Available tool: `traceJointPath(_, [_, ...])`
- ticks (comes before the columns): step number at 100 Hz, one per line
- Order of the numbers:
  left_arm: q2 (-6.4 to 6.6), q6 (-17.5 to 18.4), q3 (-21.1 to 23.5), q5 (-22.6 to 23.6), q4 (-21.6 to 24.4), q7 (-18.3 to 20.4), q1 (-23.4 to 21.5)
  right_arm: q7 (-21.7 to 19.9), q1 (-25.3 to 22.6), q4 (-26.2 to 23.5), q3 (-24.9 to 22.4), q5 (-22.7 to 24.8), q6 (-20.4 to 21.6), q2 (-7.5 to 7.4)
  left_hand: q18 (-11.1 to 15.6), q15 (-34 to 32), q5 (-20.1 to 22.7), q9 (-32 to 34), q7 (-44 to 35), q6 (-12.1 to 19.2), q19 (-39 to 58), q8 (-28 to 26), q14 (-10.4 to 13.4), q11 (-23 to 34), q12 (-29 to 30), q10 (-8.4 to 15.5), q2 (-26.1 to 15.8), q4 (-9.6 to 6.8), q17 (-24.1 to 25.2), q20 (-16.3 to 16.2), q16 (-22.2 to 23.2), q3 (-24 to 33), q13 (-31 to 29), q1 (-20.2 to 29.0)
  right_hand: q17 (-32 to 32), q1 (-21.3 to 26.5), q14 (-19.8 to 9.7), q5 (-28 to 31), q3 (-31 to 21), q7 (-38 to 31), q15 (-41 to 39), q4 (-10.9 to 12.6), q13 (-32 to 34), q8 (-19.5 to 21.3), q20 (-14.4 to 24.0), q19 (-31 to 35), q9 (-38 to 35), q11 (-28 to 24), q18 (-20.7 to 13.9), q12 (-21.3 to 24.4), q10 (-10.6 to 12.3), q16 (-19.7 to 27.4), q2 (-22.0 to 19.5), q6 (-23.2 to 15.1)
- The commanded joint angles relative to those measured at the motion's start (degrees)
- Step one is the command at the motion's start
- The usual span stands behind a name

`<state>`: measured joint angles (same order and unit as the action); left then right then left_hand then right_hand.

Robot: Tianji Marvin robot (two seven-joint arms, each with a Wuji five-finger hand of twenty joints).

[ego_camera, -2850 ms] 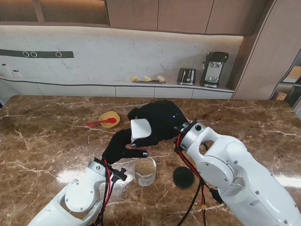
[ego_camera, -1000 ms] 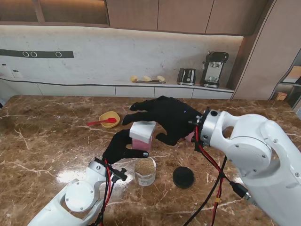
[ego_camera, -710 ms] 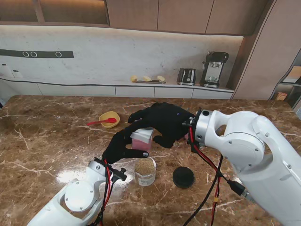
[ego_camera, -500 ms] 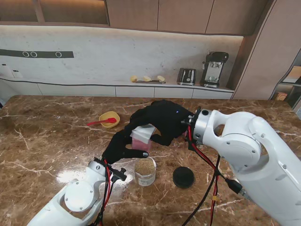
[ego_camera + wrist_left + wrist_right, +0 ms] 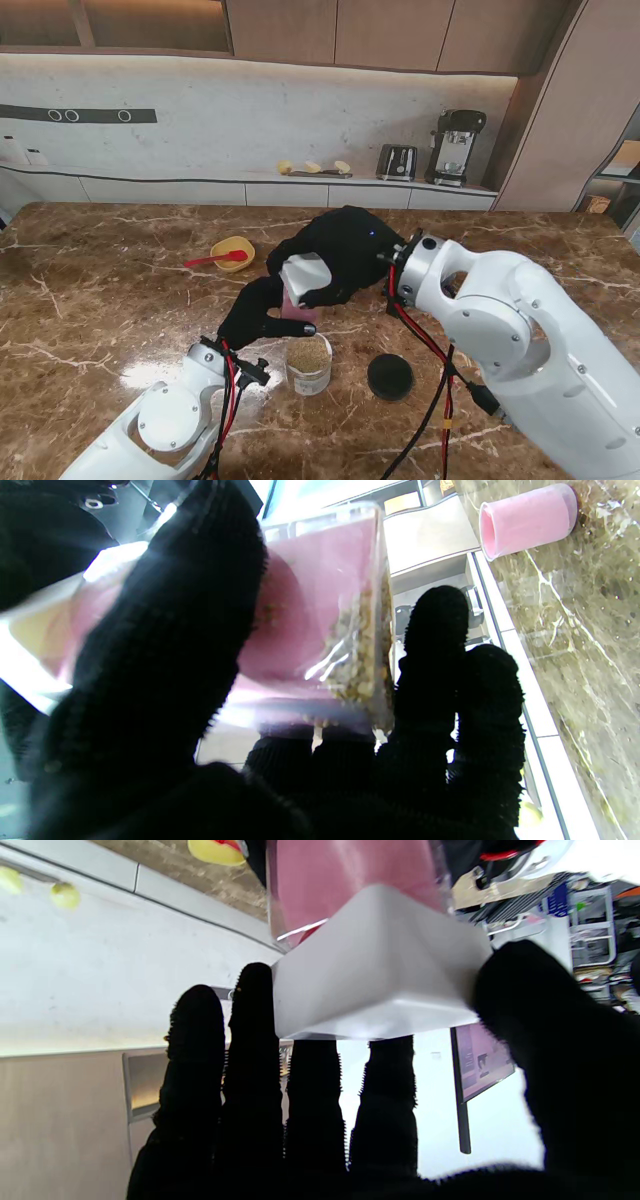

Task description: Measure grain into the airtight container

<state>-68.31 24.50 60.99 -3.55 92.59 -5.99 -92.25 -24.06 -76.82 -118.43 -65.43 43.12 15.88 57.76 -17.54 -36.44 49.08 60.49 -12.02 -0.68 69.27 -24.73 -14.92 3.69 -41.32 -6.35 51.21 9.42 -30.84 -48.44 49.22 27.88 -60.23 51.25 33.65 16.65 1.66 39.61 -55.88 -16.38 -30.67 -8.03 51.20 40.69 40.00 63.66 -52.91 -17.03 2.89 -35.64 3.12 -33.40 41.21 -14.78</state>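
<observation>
Left hand [image 5: 210, 720], black-gloved, grips clear pink container [image 5: 310, 625]; tan grain [image 5: 357, 655] collected against one wall inside. Pink cup [image 5: 525, 520] stands upright on marble counter [image 5: 590, 645].

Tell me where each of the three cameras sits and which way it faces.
Stand view: above the shoulders, looking down at the marble table; both arms and black-gloved hands show.
Left wrist view: along the left hand, gripping the pink container.
Right wrist view: along the right hand, on the white lid.
All three share the container.
</observation>
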Motion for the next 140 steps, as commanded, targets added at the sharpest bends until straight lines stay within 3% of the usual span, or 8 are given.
traceJointPath(1, [-0.20, 0.20, -0.15, -0.09, 0.20, -0.28, 0.05, -0.26, -1.71, 0.60, 0.61, 0.62, -1.33, 0.80, 2.45, -1.17, 6.27, 7.04, -39.28, 9.04, 0.84, 0.48, 3.20, 8.98, -2.93, 4.33, -20.99, -1.91, -0.37, 0.33, 0.17, 11.81, -0.75, 10.73, 1.69, 0.54, -6.21, 3.95, -2.64, -4.57, -2.19, -0.12, 2.62, -1.12, 0.92, 4.13, -6.67, -7.72, -0.58, -2.51, 4.48, -1.70, -4.57, 7.20])
traceJointPath(38, [-0.42, 0.42, -0.48, -0.09, 0.05, -1.02, 0.08, 9.32, -4.31, 0.65, 3.45, 11.34, -8.02, 2.39, 2.53, -1.20, 6.33, 7.12, -39.37, 9.29, 0.88, 0.46, 3.43, 9.00, -2.92, 4.52, -20.92, -1.87, -0.47, 0.33, 0.13, 11.96, -0.92, 10.57, 9.69, -3.51, -4.61, 4.47, 5.08, -4.89, -9.86, 2.55, 11.75, -7.60, -3.27, 17.50, -16.69, -11.83, -1.59, -2.78, 3.98, -2.27, -9.98, 9.65])
traceJointPath(70, [-0.50, 0.53, -0.49, -0.07, 0.15, -1.37, -0.07, 15.82, -5.31, 1.57, 5.96, 15.74, -13.17, 3.29, 2.60, -1.08, 6.07, 6.97, -39.33, 9.36, 0.85, 0.50, 3.55, 8.92, -2.89, 4.66, -21.02, -1.81, -0.44, 0.37, 0.06, 11.94, -0.85, 10.51, 17.93, -4.43, -3.59, 8.63, 8.53, -7.70, -13.37, 4.34, 20.97, -11.06, -6.40, 24.35, -26.77, -14.13, -1.32, -0.39, 3.20, -0.68, -11.97, 12.09])
traceJointPath(80, [-0.51, 0.54, -0.47, -0.01, 0.17, -1.44, -0.11, 14.39, -5.52, 0.89, 5.61, 15.73, -13.03, 3.09, 2.64, -1.03, 6.04, 6.90, -39.34, 9.38, 0.83, 0.49, 3.58, 8.91, -2.90, 4.61, -21.06, -1.81, -0.43, 0.39, 0.05, 11.90, -0.78, 10.55, 12.72, -4.55, -3.74, 4.85, 11.26, -6.40, -9.05, 4.50, 15.67, -12.24, -7.57, 20.70, -21.17, -11.34, -1.27, 0.11, 3.39, 0.02, -12.69, 10.56])
traceJointPath(88, [-0.51, 0.51, -0.44, -0.01, 0.20, -1.45, -0.15, 10.91, -5.79, -0.47, 4.72, 16.06, -12.18, 2.65, 2.65, -1.05, 6.11, 6.93, -39.40, 9.38, 0.83, 0.47, 3.47, 8.93, -2.91, 4.60, -21.03, -1.83, -0.44, 0.39, 0.07, 11.90, -0.78, 10.59, 6.19, -5.39, -4.39, -1.93, 16.68, -2.71, -3.18, 5.43, 7.43, -11.86, -6.29, 15.38, -8.61, -4.41, -0.99, 1.76, 2.83, -0.17, -12.38, 9.65])
traceJointPath(107, [-0.53, 0.56, -0.47, 0.04, 0.23, -1.55, -0.14, 4.87, -5.87, -2.51, 3.99, 14.89, -12.14, 1.97, 2.64, -1.04, 6.04, 6.87, -39.34, 9.21, 0.77, 0.50, 3.42, 8.90, -2.88, 4.50, -21.04, -1.85, -0.34, 0.42, 0.08, 11.90, -0.74, 10.64, 5.49, -8.33, -3.17, -10.06, 11.56, -0.11, 3.73, 5.17, 0.75, -6.70, -7.68, 6.09, 13.79, 3.25, 0.26, 6.42, -1.56, 1.37, -5.13, 13.02])
traceJointPath(120, [-0.61, 0.75, -0.56, 0.15, 0.11, -1.83, -0.04, 2.58, -5.54, -2.60, 4.38, 13.51, -13.58, 1.74, 2.59, -1.02, 6.18, 6.97, -39.41, 9.17, 0.72, 0.46, 3.36, 8.96, -2.91, 4.49, -20.94, -1.87, -0.27, 0.42, 0.09, 11.93, -0.70, 10.69, 8.47, -7.34, -2.78, -10.01, 11.78, -1.82, 4.38, 4.96, 2.56, -3.29, -9.36, 4.18, 14.04, 1.03, -0.39, 6.52, -1.98, 1.82, -4.40, 14.85])
traceJointPath(140, [-0.65, 0.77, -0.66, 0.25, -0.02, -1.96, 0.04, 2.05, -4.57, -1.68, 6.12, 10.49, -16.52, 1.78, 2.47, -1.12, 6.38, 7.18, -39.46, 9.07, 0.80, 0.46, 3.24, 9.06, -2.93, 4.35, -20.85, -1.87, -0.36, 0.37, 0.12, 12.01, -0.85, 10.65, 13.61, 0.85, -4.54, -5.62, 17.44, -7.81, -0.89, 4.79, 8.23, 4.02, -10.68, 7.90, 8.28, -8.92, -2.59, 0.06, -0.45, -0.65, -4.36, 13.58])
